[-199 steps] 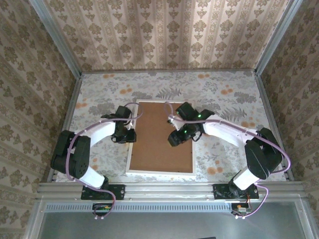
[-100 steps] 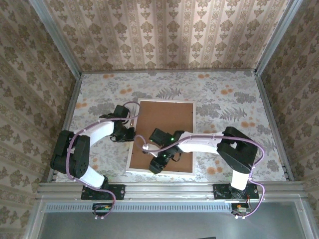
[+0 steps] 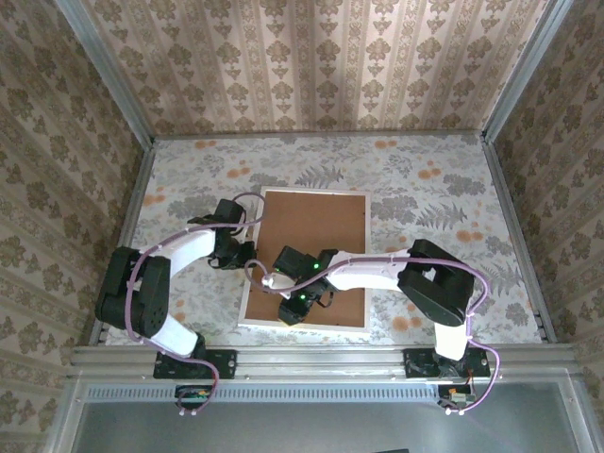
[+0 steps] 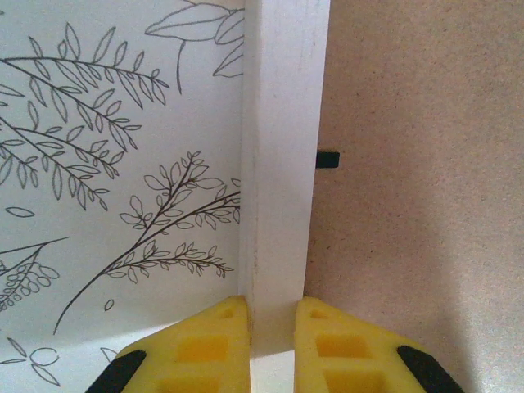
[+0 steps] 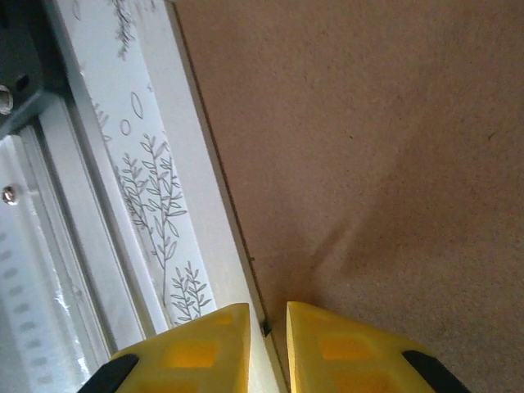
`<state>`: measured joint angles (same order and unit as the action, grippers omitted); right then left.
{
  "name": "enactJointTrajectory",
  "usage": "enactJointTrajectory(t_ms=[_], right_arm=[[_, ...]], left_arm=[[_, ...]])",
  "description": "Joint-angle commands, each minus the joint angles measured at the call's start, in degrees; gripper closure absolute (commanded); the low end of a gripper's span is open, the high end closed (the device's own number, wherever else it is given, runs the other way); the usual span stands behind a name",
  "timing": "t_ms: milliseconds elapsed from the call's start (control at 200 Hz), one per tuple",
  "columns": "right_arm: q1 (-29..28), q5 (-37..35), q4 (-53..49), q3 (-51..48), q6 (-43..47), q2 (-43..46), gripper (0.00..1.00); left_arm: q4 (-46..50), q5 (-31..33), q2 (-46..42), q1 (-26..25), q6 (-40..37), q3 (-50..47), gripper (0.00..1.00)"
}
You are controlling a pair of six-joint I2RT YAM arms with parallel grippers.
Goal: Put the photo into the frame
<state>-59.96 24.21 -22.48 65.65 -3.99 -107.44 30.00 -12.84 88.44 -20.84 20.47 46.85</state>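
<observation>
The frame (image 3: 349,327) lies flat on the table (image 3: 425,189). A brown board (image 3: 321,226) sits inside its white border and fills the opening edge to edge. Whatever lies under the board is hidden.

The left gripper (image 4: 272,304) is closed on the frame's left side. The white border runs straight ahead between its yellow fingers (image 4: 209,336), which touch it on both sides. The board is to this gripper's right and the patterned table to its left. Ahead of it, just right of the border, a small black tab (image 4: 327,157) juts from the frame's inner edge over the board.

The right gripper (image 5: 268,311) hangs over the frame's near left part, its fingers drawn almost together with a narrow slit between them. The slit sits over the seam where board meets border. A small dark speck shows in the slit, and I cannot tell whether it is pinched. The board spreads ahead and to the right of this gripper. The border, a strip of table and a metal rail (image 5: 49,205) lie to its left.
</observation>
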Motion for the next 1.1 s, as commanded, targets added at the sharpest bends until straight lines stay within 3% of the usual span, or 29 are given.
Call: enactJointTrajectory(t_ms=[0,585,805,1100], right_arm=[[-0.4,-0.9,-1.6,1.4,1.4,-1.2,0.8],[0.4,-5.5,-2.6,-0.6,1.8,-3.7,0.94],[2.1,-3.7,-2.0,-2.4,-0.2,-6.2,1.0],[6.7,4.4,-0.5,-4.4,-4.0,-10.5,1.0]], left_arm=[[-1.1,1.8,2.3,0.5,-0.7,-2.3,0.84],[-1.2,1.6,2.3,0.5,-1.0,-2.6,0.84],[-1.1,1.8,2.3,0.4,-1.0,-2.7,0.85],[-1.0,1.8,2.3,0.4,-1.1,-2.7,0.85]])
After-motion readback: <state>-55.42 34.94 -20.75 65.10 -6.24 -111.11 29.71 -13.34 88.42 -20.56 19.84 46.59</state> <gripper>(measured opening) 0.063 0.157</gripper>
